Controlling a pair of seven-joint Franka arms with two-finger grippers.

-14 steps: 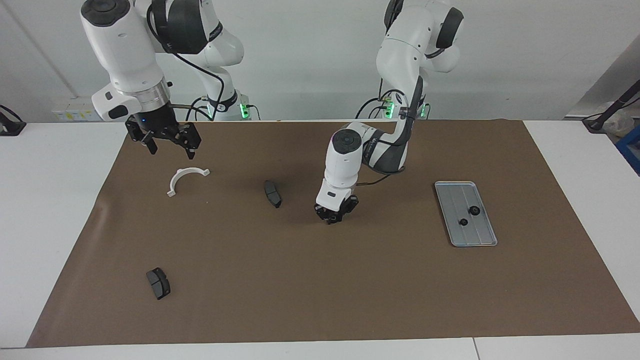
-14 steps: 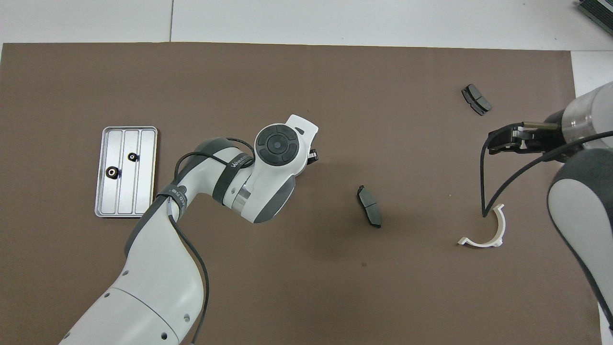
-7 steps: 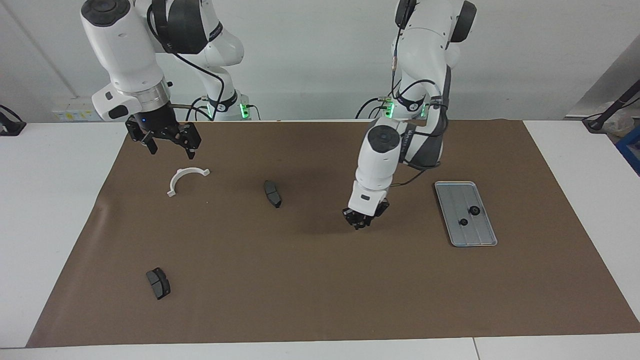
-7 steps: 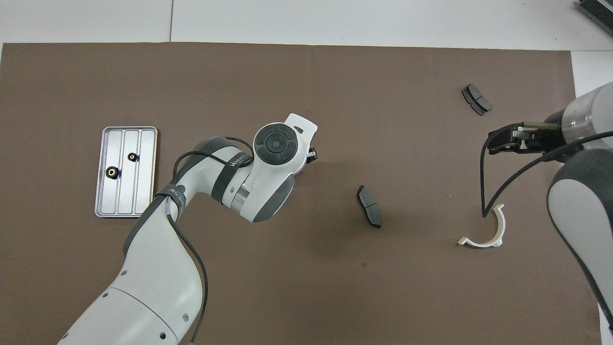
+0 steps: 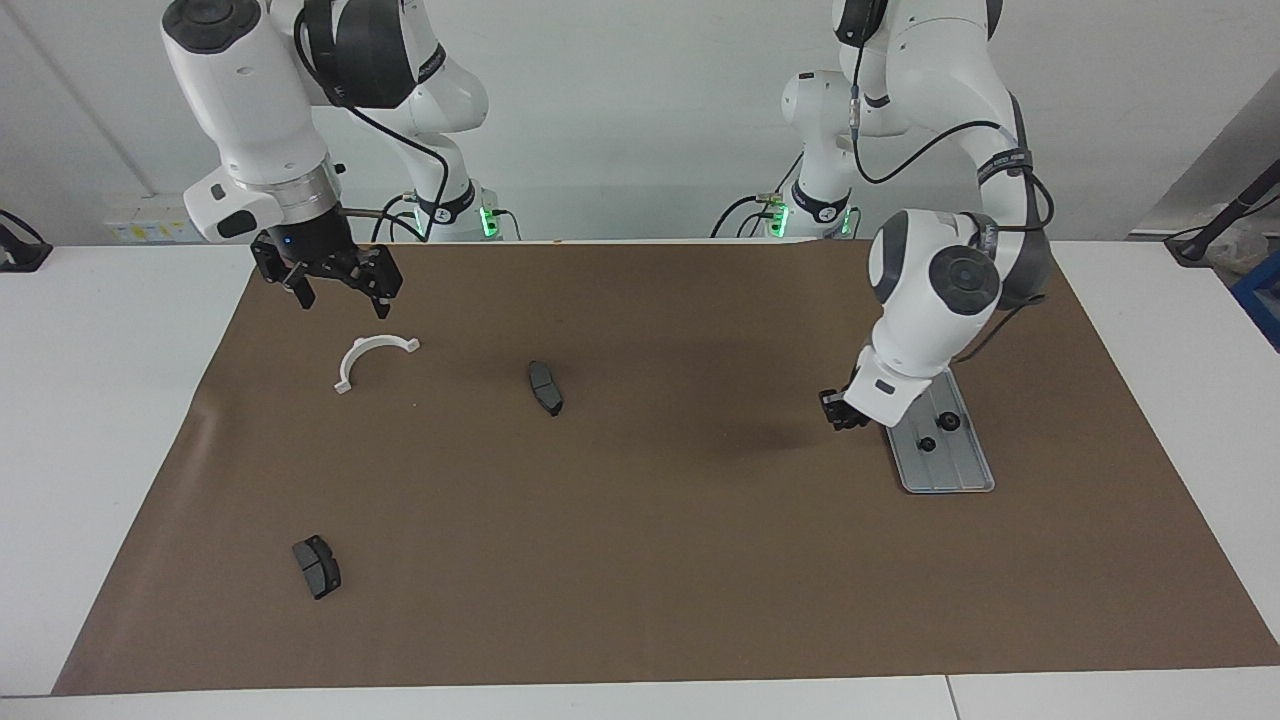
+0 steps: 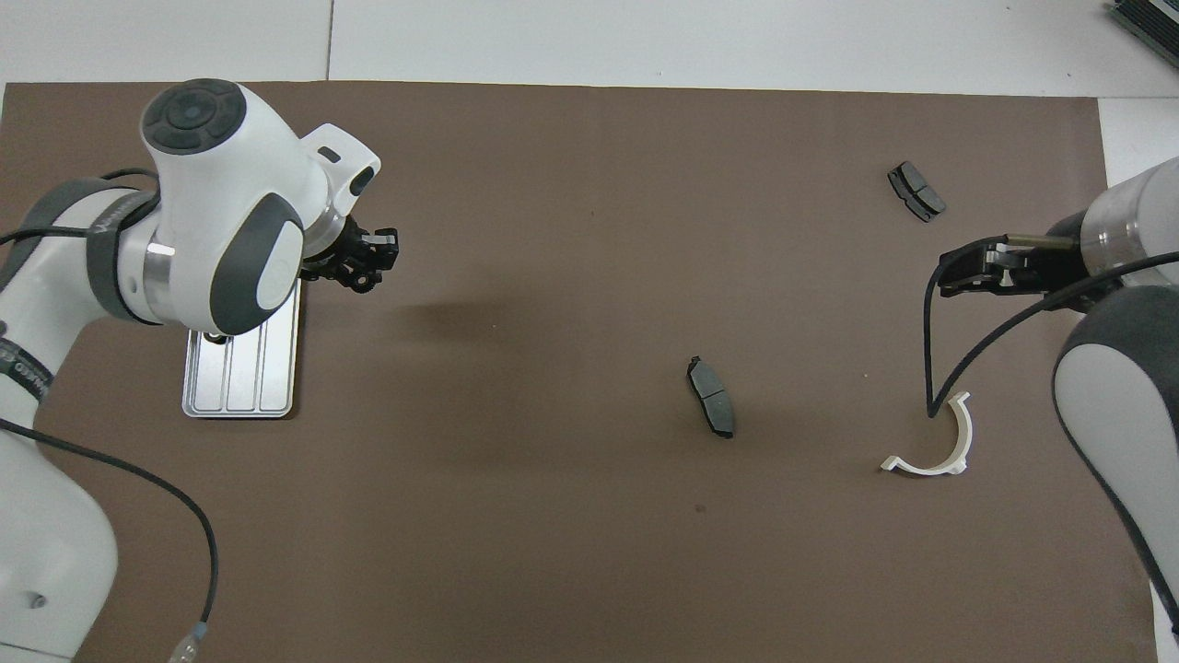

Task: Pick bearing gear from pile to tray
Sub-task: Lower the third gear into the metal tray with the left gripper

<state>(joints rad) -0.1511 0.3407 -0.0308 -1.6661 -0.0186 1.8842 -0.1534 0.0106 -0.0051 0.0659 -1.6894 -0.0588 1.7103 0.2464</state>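
Facing view, left hand [image 5: 838,412] swung from mat centre to tray [image 5: 962,478] edge, fingers nearly together, held thing indiscernible.

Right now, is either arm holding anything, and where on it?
Cannot tell for the left gripper beside the tray: any gear is hidden. The right gripper holds nothing.

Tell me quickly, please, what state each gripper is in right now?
Left gripper: closed, beside the tray; what it holds cannot be told.
Right gripper: open, empty, waiting.
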